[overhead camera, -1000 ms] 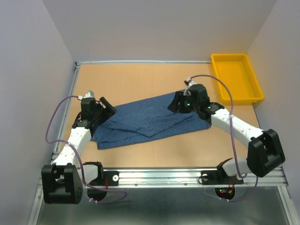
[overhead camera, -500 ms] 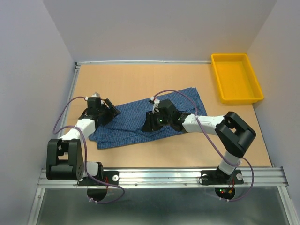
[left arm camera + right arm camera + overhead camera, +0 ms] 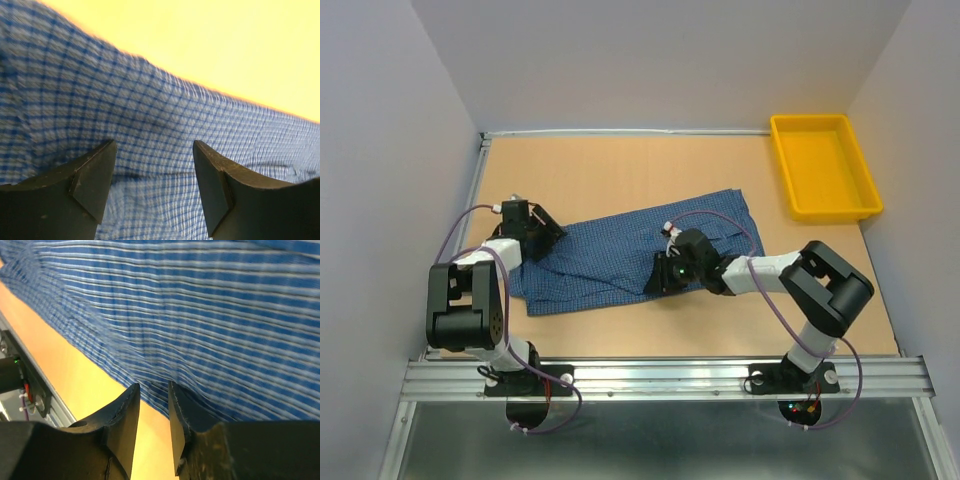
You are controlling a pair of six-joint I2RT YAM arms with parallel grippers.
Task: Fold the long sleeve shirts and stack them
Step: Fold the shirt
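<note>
Folding barely begun: shirt (image 3: 610, 258) lies loosely spread mid-surface (image 3: 620, 170), nothing stacked, left claw (image 3: 153, 145) wide open, empty, over its left end, right claw (image 3: 153, 386) nearly closed at the near hem, grip undeterminable.

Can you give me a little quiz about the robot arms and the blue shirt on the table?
1. True or false: the yellow tray has no shirt in it.
2. The jaws of the left gripper are: A wide apart, B shut tight, C around a button.
3. Which thing are the left gripper and the right gripper both right up close to?
Key: 1 true. 2 A. 3 the blue checked shirt.
</note>
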